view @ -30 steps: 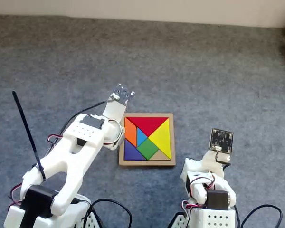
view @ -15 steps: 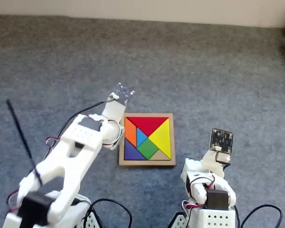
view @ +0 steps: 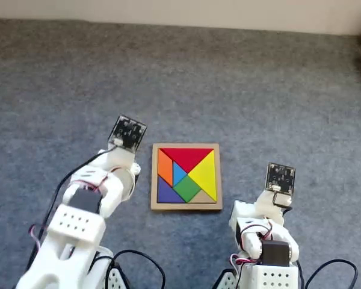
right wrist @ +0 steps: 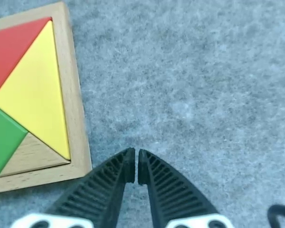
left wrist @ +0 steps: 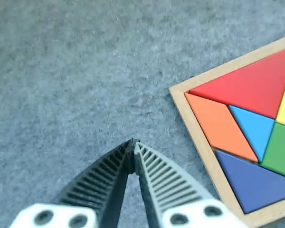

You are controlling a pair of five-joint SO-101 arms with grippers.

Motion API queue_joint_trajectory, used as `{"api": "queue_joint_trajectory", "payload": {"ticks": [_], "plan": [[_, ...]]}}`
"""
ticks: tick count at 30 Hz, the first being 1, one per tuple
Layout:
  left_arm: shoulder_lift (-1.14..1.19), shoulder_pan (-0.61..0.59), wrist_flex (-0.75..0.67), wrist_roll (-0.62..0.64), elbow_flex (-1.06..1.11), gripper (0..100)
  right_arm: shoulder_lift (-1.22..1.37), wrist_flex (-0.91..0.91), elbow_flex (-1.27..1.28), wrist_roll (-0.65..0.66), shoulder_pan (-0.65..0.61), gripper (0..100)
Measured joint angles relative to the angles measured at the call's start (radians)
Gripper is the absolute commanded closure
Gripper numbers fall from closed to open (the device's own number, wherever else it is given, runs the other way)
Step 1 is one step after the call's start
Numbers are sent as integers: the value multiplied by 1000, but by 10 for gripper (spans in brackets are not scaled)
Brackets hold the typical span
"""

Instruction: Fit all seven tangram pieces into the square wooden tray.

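A: Surface and surroundings?

B: Grey carpet (view: 259,90) throughout, with a pale strip of wall (view: 228,11) along the far edge.

A: And the tray?

B: Square wooden tray (view: 186,206) flat on the carpet between the two arms, sides parallel to that wall. Equal sides, so no long axis. Red triangle (view: 186,158) with its long side against the far rim, yellow triangle (view: 206,176) against the right rim.

A: Grippers?

B: Left gripper (left wrist: 134,142) closed on nothing, over carpet near the tray's far left corner. Right gripper (right wrist: 136,156) likewise closed and empty, off the near right corner.
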Motion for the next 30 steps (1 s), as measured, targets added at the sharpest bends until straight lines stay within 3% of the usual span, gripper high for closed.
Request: {"api": "queue_joint_trajectory", "payload": {"ticks": [23, 30], "plan": [[-727, -106, 0, 0, 367, 995, 0, 0, 0, 0, 0, 965], [-778, -112, 0, -14, 381, 995, 0, 0, 0, 0, 0, 965]]}}
